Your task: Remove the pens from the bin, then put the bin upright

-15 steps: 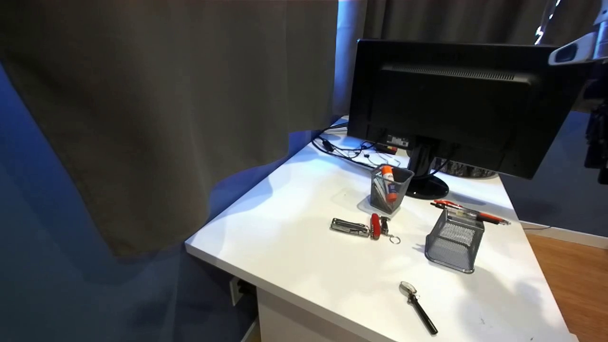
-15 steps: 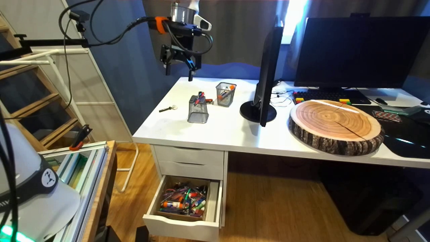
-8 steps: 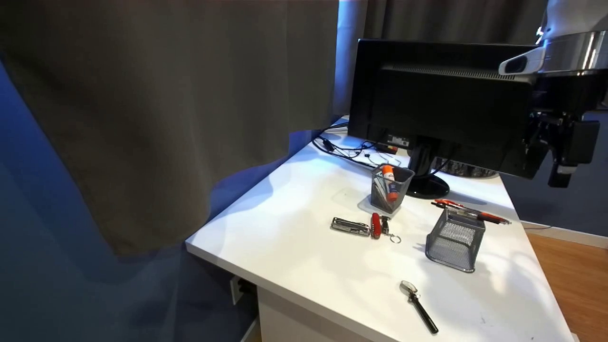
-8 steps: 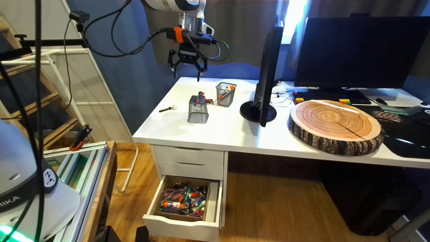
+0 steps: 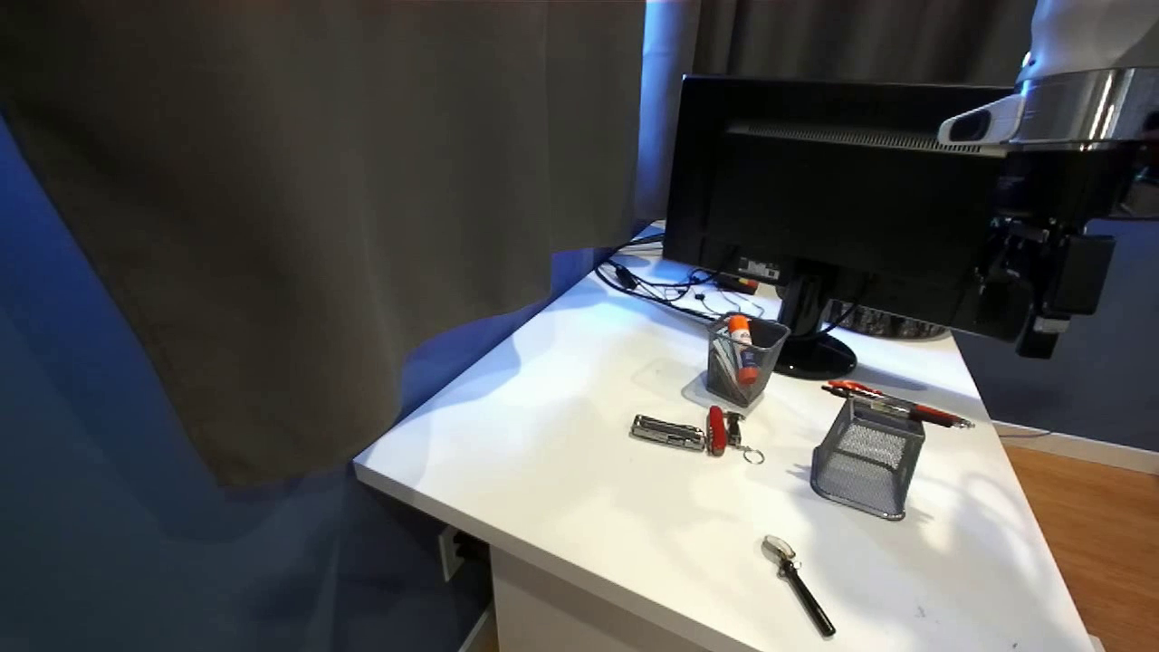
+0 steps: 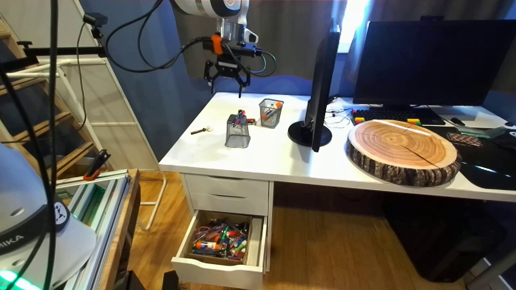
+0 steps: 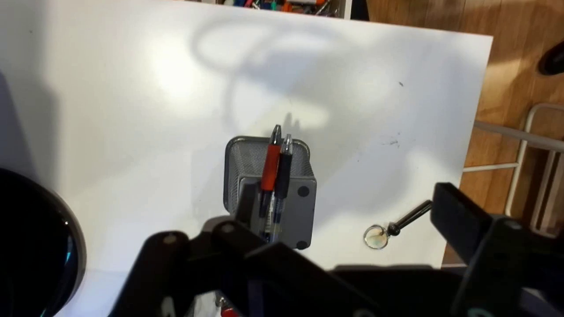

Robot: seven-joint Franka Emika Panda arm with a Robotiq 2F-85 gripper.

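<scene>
The bin is a dark grey mesh holder standing upside down on the white desk, in both exterior views (image 5: 865,471) (image 6: 238,136) and the wrist view (image 7: 303,215). Its wide rim is down and its flat base faces up. The pens lie side by side across that base in both exterior views (image 5: 905,409) (image 6: 239,117). The wrist view shows a red-gripped pen (image 7: 270,167) and a black-gripped pen (image 7: 283,174). My gripper (image 6: 226,92) is open and empty, well above the desk. In the wrist view (image 7: 347,203), its left finger overlaps the bin's base and hides part of it.
An upright mesh holder (image 5: 738,385) with a glue stick stands near the monitor (image 5: 869,199). A multitool (image 5: 668,433), a red pocket knife (image 5: 715,430) and a small magnifier (image 5: 799,587) lie on the desk. An open drawer (image 6: 219,274) sticks out below.
My open gripper has moved left in one exterior view and right in the other, with its wrist turned. The last half second shows only a small shift. Bin and pens have not moved.
</scene>
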